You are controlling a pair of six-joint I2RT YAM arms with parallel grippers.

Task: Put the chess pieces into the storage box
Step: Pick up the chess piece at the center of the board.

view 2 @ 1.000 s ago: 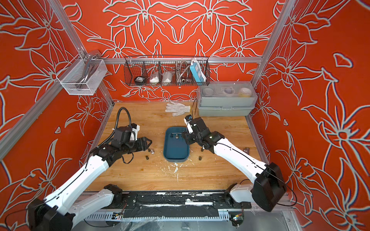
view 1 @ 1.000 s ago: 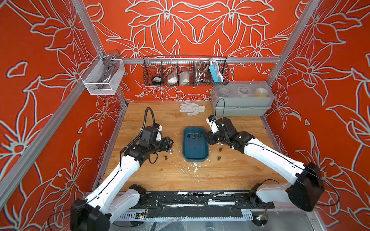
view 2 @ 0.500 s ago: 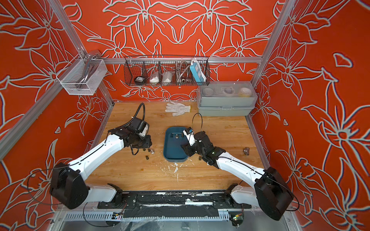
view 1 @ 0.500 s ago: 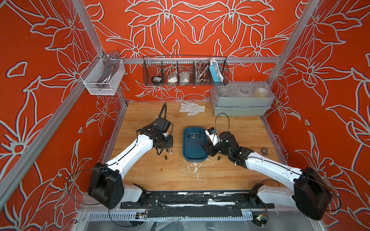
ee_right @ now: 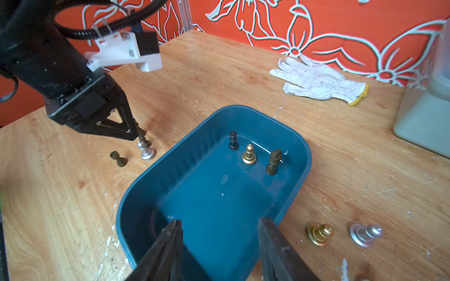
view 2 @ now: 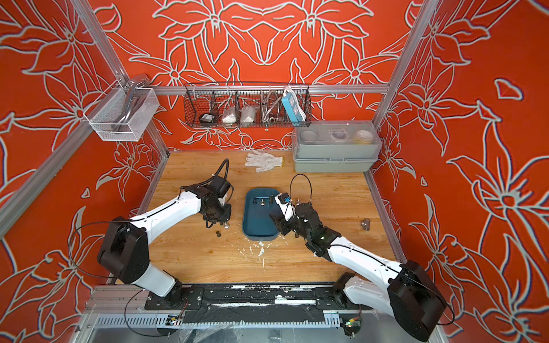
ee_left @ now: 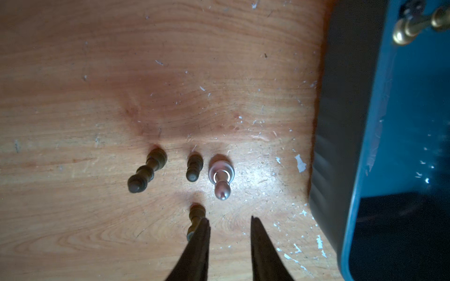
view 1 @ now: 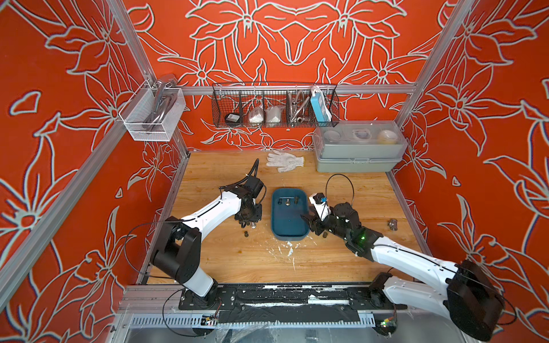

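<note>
Nearest, the right hand [ee_right: 219, 221] hangs over the near end of the storage box [ee_right: 207, 194], its fingers fairly wide apart with nothing between them. The box, a shallow teal tray, sits mid-way across the wooden table [view 1: 231, 261]. Just outside its near corner, on the right arm's side, a gold piece [ee_right: 319, 233] and a silver piece [ee_right: 365, 234] rest on the table, close together but apart. Across the box, the left hand [ee_left: 229, 219] points down at the table with a narrow, empty gap; one finger partly hides a dark pawn [ee_left: 196, 214] that stands outside that gap. Close by stand a silver pawn [ee_left: 220, 177], an olive pawn [ee_left: 194, 167] and a brown pawn [ee_left: 146, 174]. At the box's far end a black piece [ee_right: 233, 141], a gold pawn [ee_right: 249, 154] and an olive piece [ee_right: 274, 161] stand upright. Farther back lies a white glove [ee_right: 316, 80], then a grey box [view 1: 356, 148] in the corner, and a wire basket [view 1: 274, 104] on the wall.
</note>
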